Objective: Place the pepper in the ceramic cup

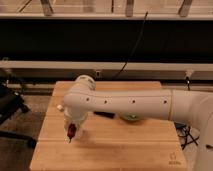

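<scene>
**PEPPER IN GRIP ABOVE FRONT-LEFT OF TABLE; CUP NOT CONFIRMED**

Inspected the wooden table (125, 150) from left to right.

Noted a small white object (60, 107) near the left edge, just beside the arm's bend and in plain view. Could not tell whether this was the ceramic cup; recorded a pale round cup beneath the held pepper.

Found the gripper (72, 129) next, pointing downward over the front-left part of the table, below the bend of the white arm (130, 102). Saw its fingers pinching the pepper (71, 132), a small red piece at the very tip. Judged the pepper's long axis close to upright, tapered end down, hanging over the boards. Could not tell whether that end touched the wood.

Logged a black phone (102, 114) further right, lying flat and partly under the arm, then a green bowl (131, 118) showing below the forearm.

Assessed the carry as under way and the placing as not yet done. Judged the deciding relation to be the cup's bearing from the held pepper: if the pale round cup, then beneath the grip, near at hand. Advised confirming the target before release.
</scene>
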Robot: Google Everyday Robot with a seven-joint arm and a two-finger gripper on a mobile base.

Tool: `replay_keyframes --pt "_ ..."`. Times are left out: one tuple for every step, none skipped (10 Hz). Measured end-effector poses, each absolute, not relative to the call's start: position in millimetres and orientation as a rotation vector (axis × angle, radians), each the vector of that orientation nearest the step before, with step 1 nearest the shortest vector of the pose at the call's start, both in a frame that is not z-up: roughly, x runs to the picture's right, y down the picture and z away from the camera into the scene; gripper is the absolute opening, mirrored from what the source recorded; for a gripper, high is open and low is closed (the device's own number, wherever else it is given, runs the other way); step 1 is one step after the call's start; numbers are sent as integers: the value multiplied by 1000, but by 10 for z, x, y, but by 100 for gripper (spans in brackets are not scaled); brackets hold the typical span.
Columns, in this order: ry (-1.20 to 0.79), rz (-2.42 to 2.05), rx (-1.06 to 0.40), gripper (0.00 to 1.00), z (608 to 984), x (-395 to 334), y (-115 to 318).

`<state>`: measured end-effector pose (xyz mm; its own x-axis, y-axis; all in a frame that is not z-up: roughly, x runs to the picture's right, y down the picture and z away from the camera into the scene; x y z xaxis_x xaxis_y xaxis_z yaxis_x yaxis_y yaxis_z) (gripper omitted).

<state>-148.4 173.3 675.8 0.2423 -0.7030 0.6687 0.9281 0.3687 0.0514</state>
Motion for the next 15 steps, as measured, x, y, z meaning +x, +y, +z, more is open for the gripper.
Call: replay_keyframes --pt "-671 -1148 -403 8 6781 -1478 1738" --pt "-668 -1143 -411 19 6800 -1477 1741" --pt "-669 -1142 -416 28 6805 -1484 1743" --pt "-669 -1142 -421 38 6809 -1480 1748" --pt "-669 -1139 -425 50 6810 -1473 1745" --pt "-670 -1140 -428 60 6808 -1470 1745" --pt "-672 -1141 -431 70 6807 -1469 1751" --pt "-673 -1142 -432 76 6806 -1465 1751" --pt "-675 -1143 -432 80 6802 -1464 1750" --pt "-676 -1144 -432 80 6798 -1458 1748" --pt "-676 -1145 -430 80 6792 -1451 1743" --pt "-674 -1144 -427 80 6781 -1444 1727" --pt "-670 -1145 -422 80 6767 -1444 1702" --pt "-665 -1144 -416 80 6754 -1441 1669" --pt "-661 -1143 -412 80 6747 -1429 1645"
